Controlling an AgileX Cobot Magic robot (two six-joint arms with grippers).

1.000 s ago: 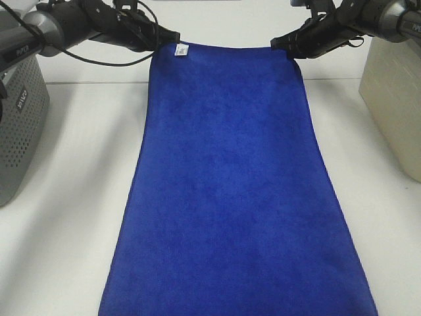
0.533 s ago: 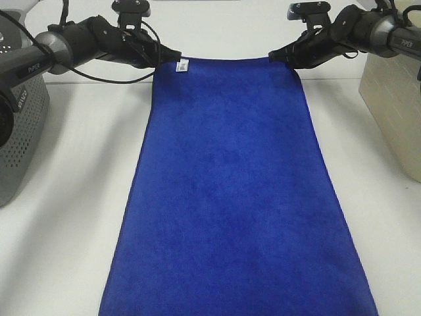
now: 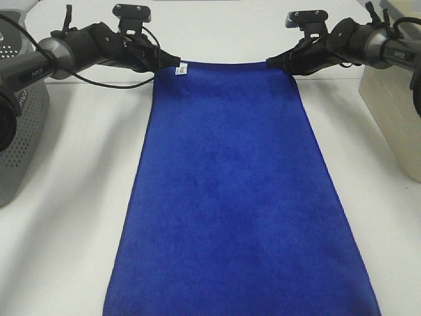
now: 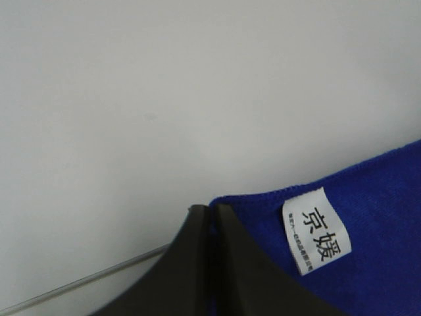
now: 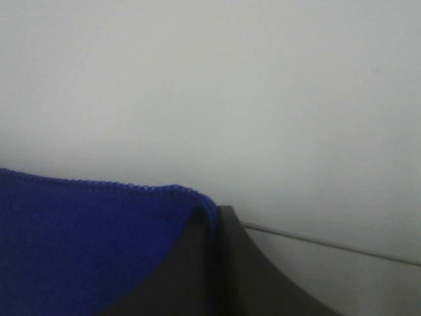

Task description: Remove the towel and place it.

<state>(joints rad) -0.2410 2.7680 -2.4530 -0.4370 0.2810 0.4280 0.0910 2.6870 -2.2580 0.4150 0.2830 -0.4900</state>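
The royal-blue towel [image 3: 230, 191] lies stretched out along the white table from the far middle to the near edge. Its small pale tag [image 3: 179, 68] sits at the far left corner and shows close up in the left wrist view [image 4: 316, 229]. My left gripper [image 3: 170, 64] is shut on that far left corner [image 4: 212, 209]. My right gripper [image 3: 275, 61] is shut on the far right corner [image 5: 212, 212]. Both corners are held just above the table, with the far edge taut between them.
A grey perforated box [image 3: 16, 131] stands at the left edge. A beige bin [image 3: 395, 112] stands at the right edge. Bare white table [image 3: 72, 197] runs along both sides of the towel.
Both grippers have moved toward the near side and down with the towel corners. The towel's far edge has come nearer with them.
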